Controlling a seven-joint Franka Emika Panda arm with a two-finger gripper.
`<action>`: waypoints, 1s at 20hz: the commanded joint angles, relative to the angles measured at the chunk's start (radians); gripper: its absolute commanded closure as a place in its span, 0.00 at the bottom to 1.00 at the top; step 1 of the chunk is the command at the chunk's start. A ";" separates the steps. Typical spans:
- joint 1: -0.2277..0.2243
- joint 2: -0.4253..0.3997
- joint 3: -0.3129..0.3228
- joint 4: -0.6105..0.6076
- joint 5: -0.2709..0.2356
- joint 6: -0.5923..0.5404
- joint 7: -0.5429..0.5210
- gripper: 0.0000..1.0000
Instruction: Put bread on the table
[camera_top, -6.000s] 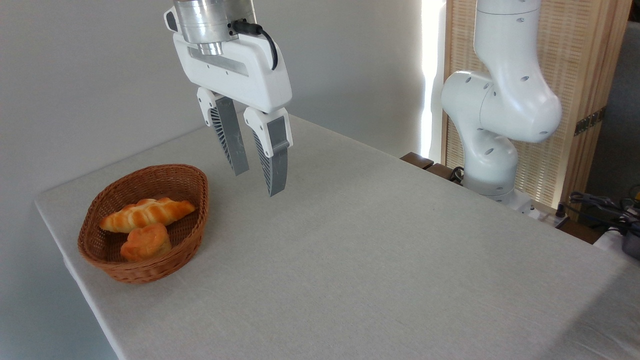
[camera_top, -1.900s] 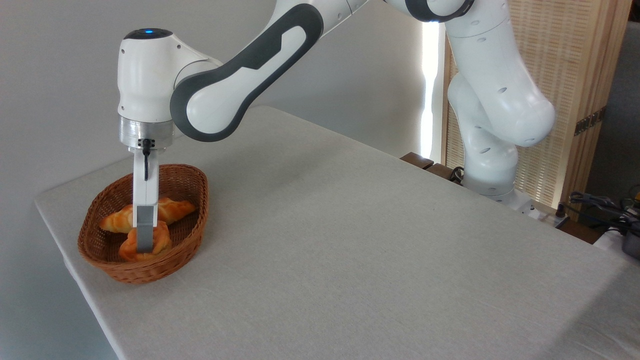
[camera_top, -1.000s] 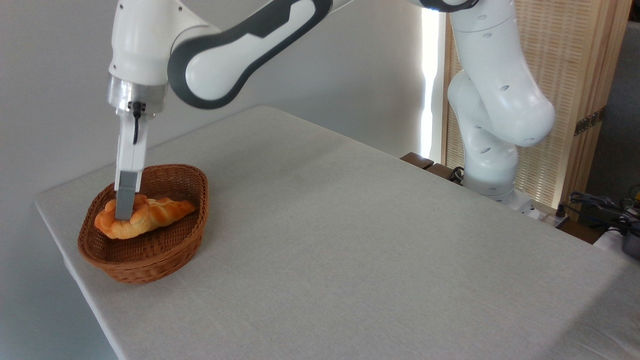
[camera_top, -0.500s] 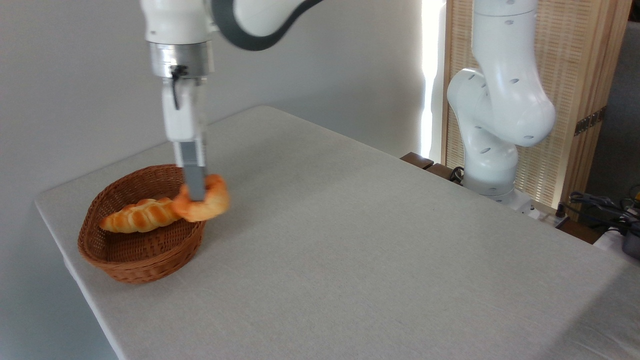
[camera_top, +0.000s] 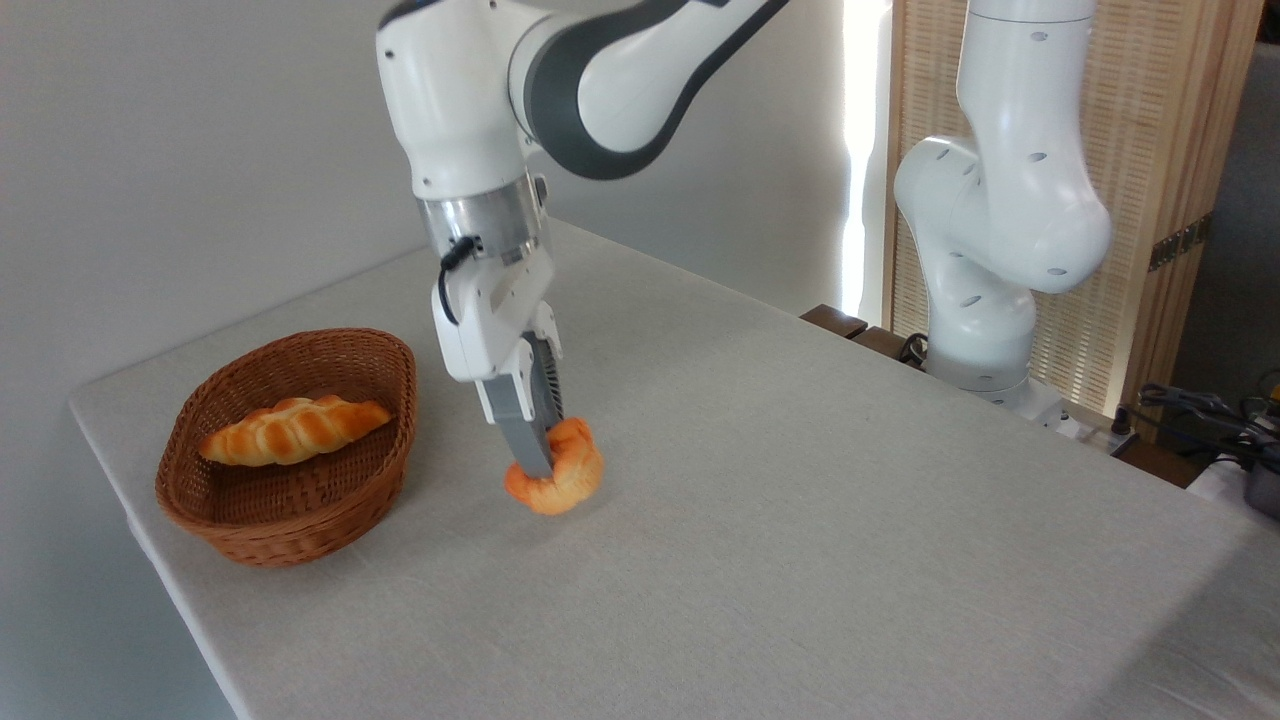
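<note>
Table, grey-beige cloth, bare across the near and right-hand areas.

Bun: small, round, orange-golden, lumpy top. In the gripper, over open cloth to the right of the basket and clear of it. Its underside sits at or just above the cloth, with a faint shadow beneath; whether it touches cannot be told from this view.

Jaws opening around the bun. The near grey finger crosses the bun's left face; the second finger is partly visible behind it, ribbed edge showing. Gripper tilted slightly, tips angled down and to the right.

Basket: brown oval wicker, near the left edge of the table. Inside lies a long twisted golden loaf, resting lengthwise across the bowl, and nothing touches it.

Arm: white with a dark grey band, reaching from upper right to the wrist above the bun. Its base column stands past the far right edge of the table, in front of a slatted wooden screen. Cables lie at far right.
</note>
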 joint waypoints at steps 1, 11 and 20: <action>-0.007 -0.004 0.007 -0.022 0.027 0.013 0.021 0.00; -0.007 -0.002 0.007 -0.022 0.026 0.011 0.023 0.00; -0.007 -0.007 0.022 -0.012 0.015 0.010 0.015 0.00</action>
